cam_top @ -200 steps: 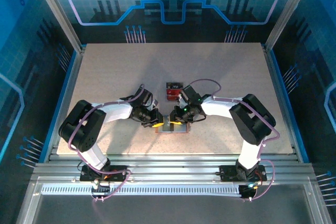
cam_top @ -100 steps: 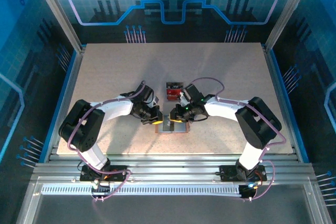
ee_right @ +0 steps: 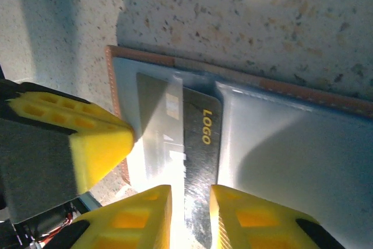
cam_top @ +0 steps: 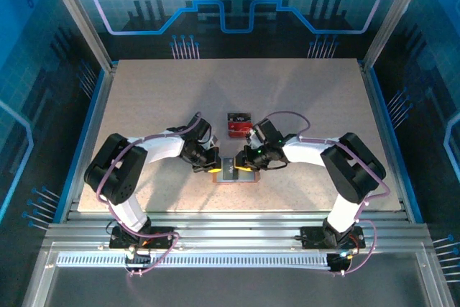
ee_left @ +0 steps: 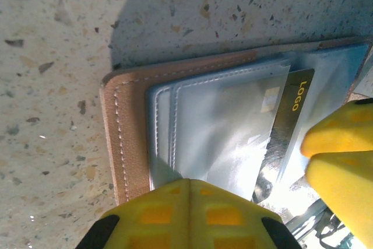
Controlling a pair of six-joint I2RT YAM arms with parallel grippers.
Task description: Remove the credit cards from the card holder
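Card holder (cam_top: 233,172) unmoved, left fingers (ee_left: 186,211) now closed

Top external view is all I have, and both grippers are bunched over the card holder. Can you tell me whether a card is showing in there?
Observer: Yes. In the right wrist view a dark card with gold LOGO lettering sticks partly out of a clear sleeve of the card holder, which lies open.
Operator: Where is the right gripper on it?
Observer: The right gripper has one fingertip on each side of that card's near end. Whether it pinches the card I cannot tell.
Operator: And the left one?
Observer: The left gripper is shut, its tip at the card holder's edge.
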